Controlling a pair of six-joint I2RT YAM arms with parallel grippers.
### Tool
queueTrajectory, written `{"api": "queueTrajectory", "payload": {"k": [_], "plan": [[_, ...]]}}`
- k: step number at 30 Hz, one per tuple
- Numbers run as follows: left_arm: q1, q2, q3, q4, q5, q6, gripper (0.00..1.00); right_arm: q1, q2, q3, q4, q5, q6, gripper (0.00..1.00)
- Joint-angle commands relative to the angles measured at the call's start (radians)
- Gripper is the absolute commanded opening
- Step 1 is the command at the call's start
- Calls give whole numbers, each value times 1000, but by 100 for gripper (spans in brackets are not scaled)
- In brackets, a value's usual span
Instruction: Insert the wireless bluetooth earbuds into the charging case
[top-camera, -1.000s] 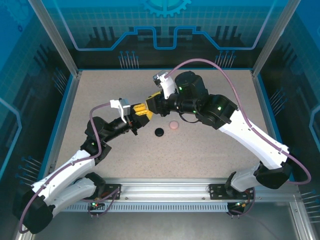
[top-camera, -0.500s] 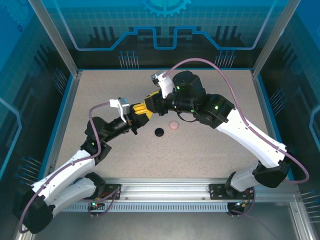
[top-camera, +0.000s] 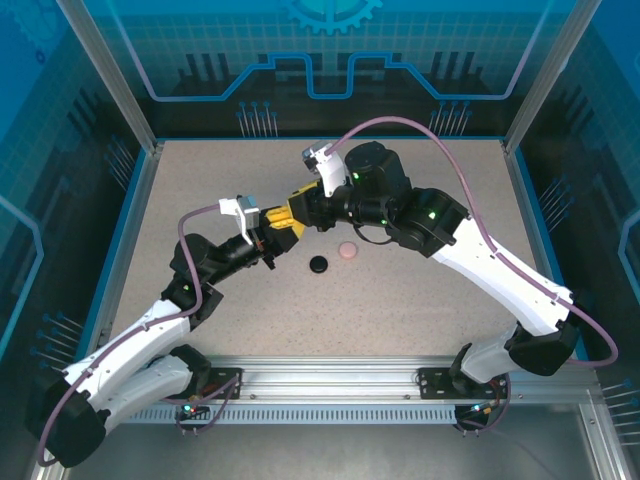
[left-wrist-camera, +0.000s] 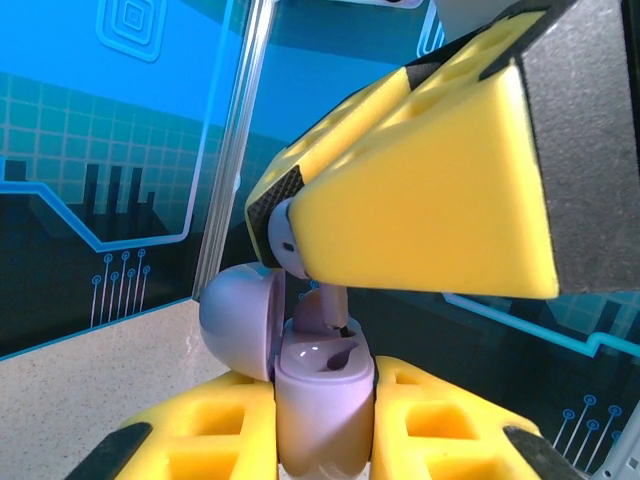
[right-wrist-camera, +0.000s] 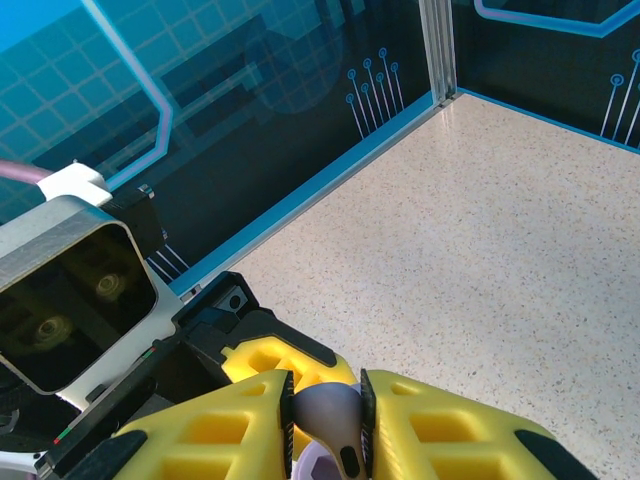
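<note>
In the left wrist view, the left gripper (left-wrist-camera: 322, 445) sits at the bottom centre of the frame. Its yellow fingers are closed narrowly on the lavender charging case (left-wrist-camera: 320, 400), which stands upright between them. The case's lid (left-wrist-camera: 238, 320) is swung open to the left of the body, leaving the glossy inner well exposed.

The right gripper (right-wrist-camera: 327, 400) comes in from the upper right of that same view. It is pinched tight on a lavender earbud (left-wrist-camera: 287, 240), with the rounded head caught between the finger pads. The stem points down and reaches the open top of the case, just above the left gripper's fingers. Whether the stem is seated in its slot cannot be told.

In the right wrist view, the earbud sits at the bottom centre, squeezed between the two yellow fingers.

From the top external camera, both grippers meet left of centre, raised above the table (top-camera: 420, 290). A black round case (top-camera: 318, 264) and a pink round case (top-camera: 347, 250) lie on the surface just below and right of them, near each other but apart.
</note>
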Motion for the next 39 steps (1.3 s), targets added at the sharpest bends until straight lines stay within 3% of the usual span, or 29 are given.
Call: {"api": "queueTrajectory", "payload": {"k": [1,39], "plan": [[-5,-9,0,70,-30,-24,0,18,4,-32,-7,-37,18,25],[-7,-1,14,71,-41,-84,0,11,-41,-82,47,9,14,29]]}}
